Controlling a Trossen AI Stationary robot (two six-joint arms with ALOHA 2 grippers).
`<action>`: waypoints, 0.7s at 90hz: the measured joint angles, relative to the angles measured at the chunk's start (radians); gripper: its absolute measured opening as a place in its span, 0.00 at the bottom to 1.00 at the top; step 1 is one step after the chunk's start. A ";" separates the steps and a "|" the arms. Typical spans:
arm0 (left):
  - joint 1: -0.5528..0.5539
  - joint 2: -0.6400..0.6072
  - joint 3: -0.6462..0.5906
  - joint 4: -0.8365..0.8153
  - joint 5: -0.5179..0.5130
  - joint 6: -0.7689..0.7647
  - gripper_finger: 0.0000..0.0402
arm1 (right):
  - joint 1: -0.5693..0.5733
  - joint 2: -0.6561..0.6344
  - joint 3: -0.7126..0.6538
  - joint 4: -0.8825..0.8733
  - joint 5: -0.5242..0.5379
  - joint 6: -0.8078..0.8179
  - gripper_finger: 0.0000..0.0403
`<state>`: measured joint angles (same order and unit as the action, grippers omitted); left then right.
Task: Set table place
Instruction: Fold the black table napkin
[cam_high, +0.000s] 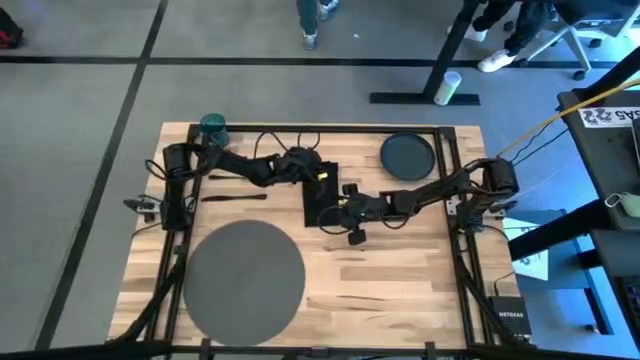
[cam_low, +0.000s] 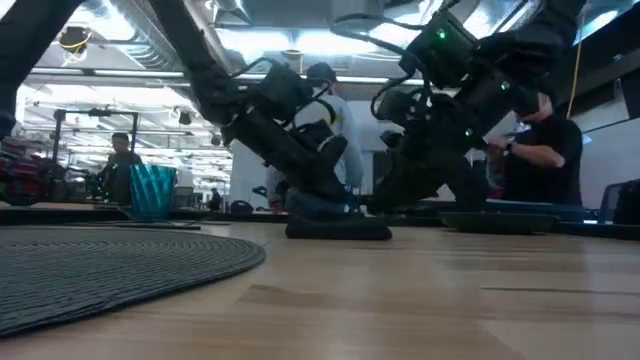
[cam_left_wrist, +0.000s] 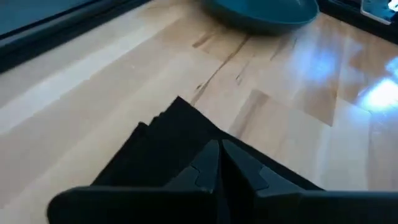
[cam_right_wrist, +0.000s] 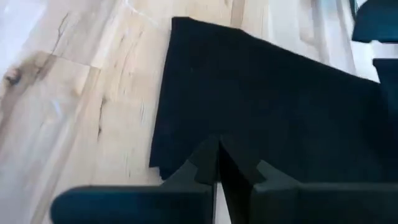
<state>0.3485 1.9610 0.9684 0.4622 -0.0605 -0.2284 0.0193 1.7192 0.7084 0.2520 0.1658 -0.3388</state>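
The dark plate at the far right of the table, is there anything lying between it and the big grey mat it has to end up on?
Yes. The black napkin lies mid-table between the dark plate and the grey mat, and both the left gripper and right gripper are down on it, fingers closed. Their arms cross that path too.

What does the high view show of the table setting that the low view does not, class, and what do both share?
Only the high view shows the full shape of the dark round plate at the far right of the table and of the cutlery left of the black napkin. Only the low view shows the heads of people in the room behind. Both show the grey mat, the teal cup and both arms at the napkin.
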 joint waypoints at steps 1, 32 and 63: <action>0.000 0.001 0.000 0.000 0.000 0.000 0.00 | 0.000 0.003 0.000 0.012 0.000 0.000 0.00; 0.007 0.073 0.000 0.024 -0.002 -0.031 0.00 | 0.000 0.040 -0.006 0.040 0.008 0.030 0.00; 0.023 0.130 0.002 0.079 -0.002 -0.026 0.00 | 0.013 0.125 0.000 0.087 -0.022 0.128 0.00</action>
<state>0.3713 2.0907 0.9707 0.5408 -0.0629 -0.2549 0.0325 1.8442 0.7082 0.3387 0.1439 -0.2111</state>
